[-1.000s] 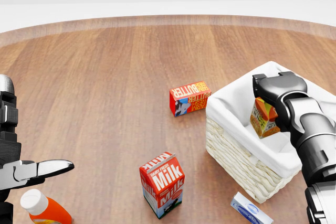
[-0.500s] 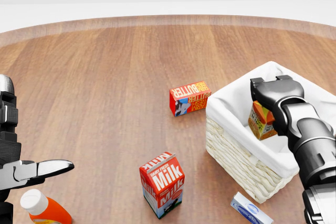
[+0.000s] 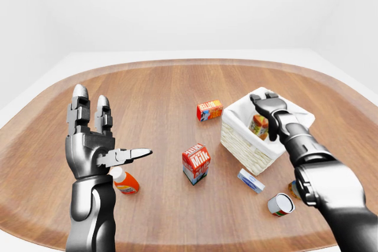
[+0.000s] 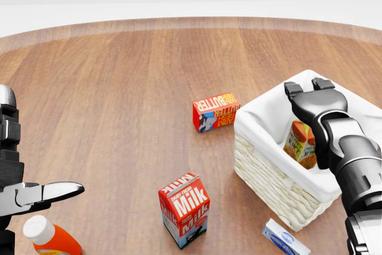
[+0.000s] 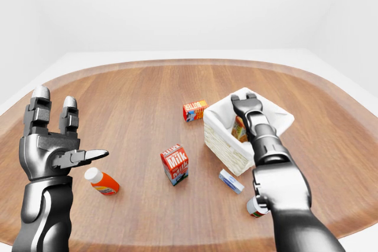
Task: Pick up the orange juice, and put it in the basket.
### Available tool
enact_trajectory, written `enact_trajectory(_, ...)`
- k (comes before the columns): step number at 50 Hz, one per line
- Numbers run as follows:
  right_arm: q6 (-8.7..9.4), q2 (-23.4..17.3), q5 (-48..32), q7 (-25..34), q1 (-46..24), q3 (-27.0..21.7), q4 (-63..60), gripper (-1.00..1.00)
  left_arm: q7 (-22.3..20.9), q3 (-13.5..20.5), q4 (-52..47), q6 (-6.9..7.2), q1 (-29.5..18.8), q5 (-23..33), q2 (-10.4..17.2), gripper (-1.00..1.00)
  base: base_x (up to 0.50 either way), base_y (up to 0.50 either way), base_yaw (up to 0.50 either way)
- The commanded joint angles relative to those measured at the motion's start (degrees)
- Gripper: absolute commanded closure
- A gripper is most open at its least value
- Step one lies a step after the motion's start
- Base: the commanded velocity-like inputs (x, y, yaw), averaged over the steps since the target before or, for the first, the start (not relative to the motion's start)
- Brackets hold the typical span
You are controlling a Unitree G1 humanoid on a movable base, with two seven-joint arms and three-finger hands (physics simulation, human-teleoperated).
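**Letting the juice settle in the basket**

My right hand (image 4: 315,97) hangs over the basket (image 4: 262,147), fingers spread and pointing away from me. As far as I can tell they no longer grip anything. The orange juice carton (image 4: 300,142) sits just below them, inside the white liner and leaning a little against the wall on the left of the head view. Whether my palm touches its top, I cannot tell; my wrist covers that spot.

My judgement is that the drop is done and the job now is a clean exit. I want to lift straight up, keeping the fingers wide, so nothing hooks the carton or drags the liner. No sideways sweep until I am above the rim.

My left hand (image 3: 94,146) is raised on the left of the left-eye view, open and empty, well apart from the basket. The milk carton (image 4: 184,209) and butter box (image 4: 216,112) stand clear on the table (image 4: 119,88).
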Motion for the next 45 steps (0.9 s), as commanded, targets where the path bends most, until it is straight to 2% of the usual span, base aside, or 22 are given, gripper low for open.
enact_trajectory(1, 0.0, -0.22, -0.29, -0.59, -0.01, -0.1, -0.36, -1.0, -0.01, -0.01, 0.0, 0.0, 0.0, 0.01, 0.01, -1.0, 0.0, 0.0, 0.0)
enact_trajectory(45, 0.0, -2.07, 0.26, 3.04, -3.44, -0.76, -1.78, -1.0, -0.01, 0.0, 0.0, 0.0, 0.0, 0.01, 0.0, -1.0, 0.0, 0.0, 0.0)
